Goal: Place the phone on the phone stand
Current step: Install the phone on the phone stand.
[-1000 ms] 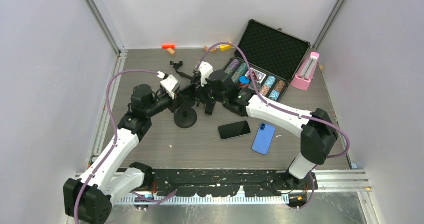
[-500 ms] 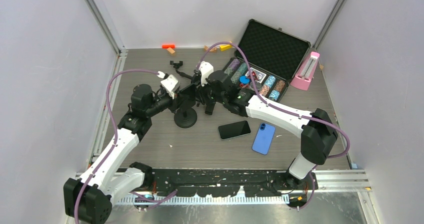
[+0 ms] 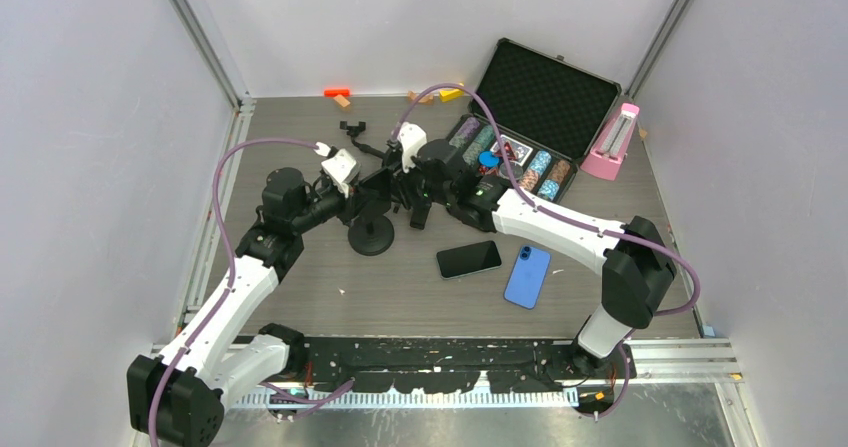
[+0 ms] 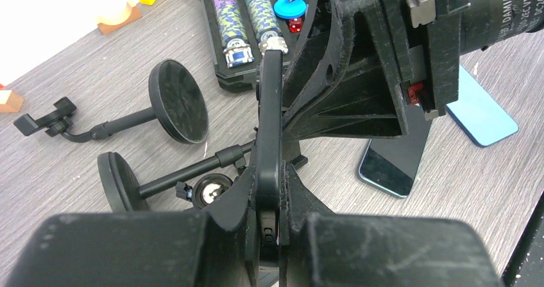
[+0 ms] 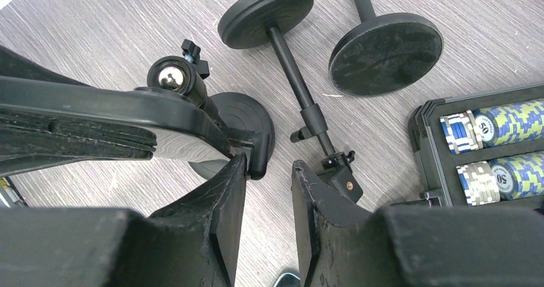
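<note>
My left gripper (image 4: 271, 171) is shut on the edge of a thin black phone (image 4: 269, 107), holding it above the table. The phone (image 5: 160, 104) hangs over the upright phone stand (image 3: 370, 237), whose chrome ball head (image 5: 170, 78) sits just behind it above the round base (image 5: 247, 117). My right gripper (image 5: 268, 163) is open at the phone's far end. Its left fingertip (image 5: 238, 165) is against the phone's corner, and the gap between the fingers is empty. From above, both grippers meet over the stand, the left (image 3: 356, 195) and the right (image 3: 405, 193).
A black phone (image 3: 468, 259) and a blue phone (image 3: 527, 276) lie flat in front of the stand. Two spare stands (image 5: 301, 94) (image 5: 385, 43) lie on their sides behind it. An open case of poker chips (image 3: 520, 157), a pink object (image 3: 612, 142) and small blocks (image 3: 337, 93) sit at the back.
The right gripper's fingers have spread apart from the phone's end. The left gripper keeps its hold, and neither arm has moved much.
</note>
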Robot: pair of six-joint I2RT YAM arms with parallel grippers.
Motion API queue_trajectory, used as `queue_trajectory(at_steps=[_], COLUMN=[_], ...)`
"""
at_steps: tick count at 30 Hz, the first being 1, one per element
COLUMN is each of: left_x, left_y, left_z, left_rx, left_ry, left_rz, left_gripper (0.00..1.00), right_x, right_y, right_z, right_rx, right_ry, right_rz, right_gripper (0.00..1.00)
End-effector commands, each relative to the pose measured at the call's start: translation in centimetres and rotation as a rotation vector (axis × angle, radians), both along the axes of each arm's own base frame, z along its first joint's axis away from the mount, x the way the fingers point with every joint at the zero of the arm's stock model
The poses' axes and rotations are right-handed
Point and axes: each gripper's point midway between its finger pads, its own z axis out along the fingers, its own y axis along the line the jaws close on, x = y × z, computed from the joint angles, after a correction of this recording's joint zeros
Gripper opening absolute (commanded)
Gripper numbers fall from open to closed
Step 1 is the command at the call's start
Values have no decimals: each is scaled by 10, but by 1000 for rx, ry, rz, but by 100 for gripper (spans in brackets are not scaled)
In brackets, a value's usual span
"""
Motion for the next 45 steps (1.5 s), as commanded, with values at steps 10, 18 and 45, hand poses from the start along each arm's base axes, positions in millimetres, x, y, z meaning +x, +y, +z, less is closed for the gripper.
queue_trajectory(at_steps=[10, 18, 45], left_x=[16, 10, -3], left_y=[82, 70, 70], left_z=[-81, -80, -46], left_rx=[309, 269, 233], left_ry=[161, 171, 136], left_rz=[310, 247, 249], left_gripper=[0, 0, 57], right_x=[-36, -36, -22], right_y=[-10, -9, -22], right_z=[-7, -5, -10], right_rx=[-92, -88, -113], right_ry=[56, 50, 33], right_rz=[157, 163, 141], right_gripper=[38, 38, 38])
